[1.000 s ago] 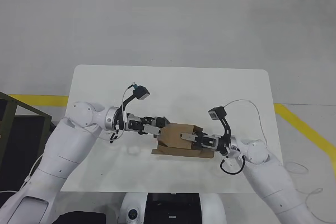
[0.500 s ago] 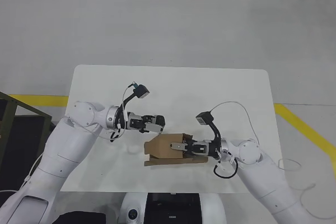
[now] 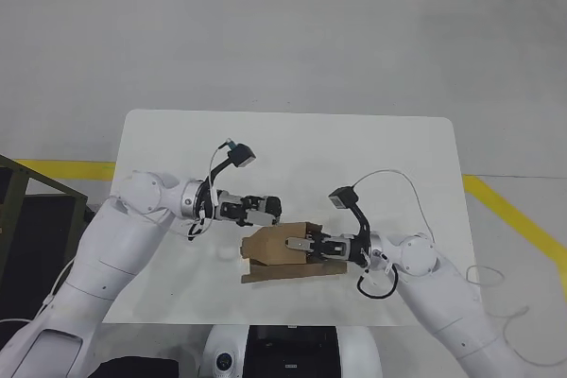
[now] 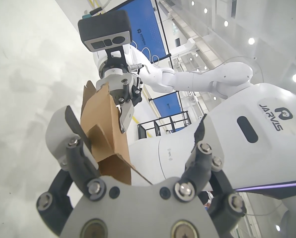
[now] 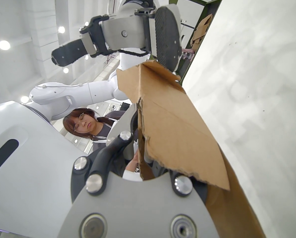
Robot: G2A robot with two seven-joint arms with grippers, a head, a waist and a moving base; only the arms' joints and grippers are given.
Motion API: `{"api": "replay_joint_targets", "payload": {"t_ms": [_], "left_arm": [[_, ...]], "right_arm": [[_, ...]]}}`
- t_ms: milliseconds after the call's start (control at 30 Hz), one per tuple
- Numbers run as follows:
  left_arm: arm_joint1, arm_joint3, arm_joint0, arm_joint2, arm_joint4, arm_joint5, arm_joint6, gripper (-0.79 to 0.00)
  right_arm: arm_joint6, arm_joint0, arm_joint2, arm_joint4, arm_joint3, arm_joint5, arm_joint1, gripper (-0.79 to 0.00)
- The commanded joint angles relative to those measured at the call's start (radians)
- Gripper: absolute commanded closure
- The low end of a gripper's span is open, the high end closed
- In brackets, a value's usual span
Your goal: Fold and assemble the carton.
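Note:
A brown cardboard carton (image 3: 276, 249), partly unfolded, is held up over the front middle of the white table (image 3: 359, 151), one flap hanging in the air on its front side. My right gripper (image 3: 300, 245) is shut on the carton's wall (image 5: 172, 130) from the right side. My left gripper (image 3: 270, 208) is open just beyond the carton's far left corner. In the left wrist view the carton (image 4: 105, 125) stands between the left gripper's spread fingers (image 4: 71, 122), resting against one of them. In the right wrist view one left pad (image 5: 167, 38) touches the carton's far edge.
A green-framed bin (image 3: 5, 189) holding cardboard pieces stands off the table's left side. A thin cable (image 3: 411, 184) loops from the right wrist camera over the table. Bare tabletop lies behind and to both sides of the carton.
The right gripper has carried the carton left and toward the front edge. The left gripper has come off the carton's left end and now sits slightly farther back.

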Motion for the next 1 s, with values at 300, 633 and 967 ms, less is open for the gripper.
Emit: {"api": "replay_joint_targets", "payload": {"t_ms": [300, 633, 967], "left_arm": [[0.014, -0.032, 0.075, -0.092, -0.086, -0.071, 0.05, -0.785], [0.015, -0.052, 0.074, -0.081, -0.116, -0.052, 0.029, -0.785], [0.004, -0.022, 0.033, -0.023, -0.092, -0.039, 0.017, -0.785]], "right_arm": [[-0.115, -0.04, 0.1, -0.012, -0.032, 0.004, 0.018, 0.0], [-0.198, -0.079, 0.135, -0.043, -0.07, 0.033, 0.023, 0.0], [-0.246, -0.09, 0.132, -0.056, -0.099, 0.038, 0.02, 0.0]]}}
